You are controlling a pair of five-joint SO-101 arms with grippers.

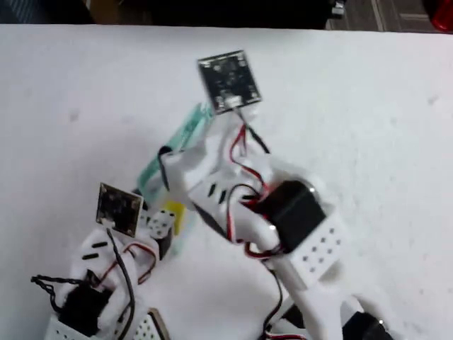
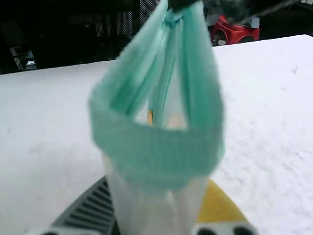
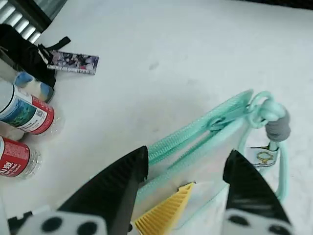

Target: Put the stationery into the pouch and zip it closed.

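The pouch [image 2: 156, 147] is clear plastic with a teal zipper edge, and it is held up off the white table [image 1: 354, 106]. My left gripper [image 2: 151, 218] is shut on one end of it, between a grey finger [image 2: 83, 215] and a yellow finger [image 2: 220, 210]. Something thin and orange shows inside the pouch. My right gripper [image 3: 183, 171] is open, its black fingers [image 3: 115, 188] standing on either side of the pouch [image 3: 205, 142]. The teal pull cord with a grey bead [image 3: 277, 128] hangs at the pouch's far end. From above, both grippers meet at the pouch [image 1: 177, 138].
On the table, the right wrist view shows bottles [image 3: 24, 115], a black bag [image 3: 24, 51] and a printed card [image 3: 73, 62]. A red object [image 2: 234, 30] sits beyond the table's far edge. White table surface stretches to the right and left of the arms.
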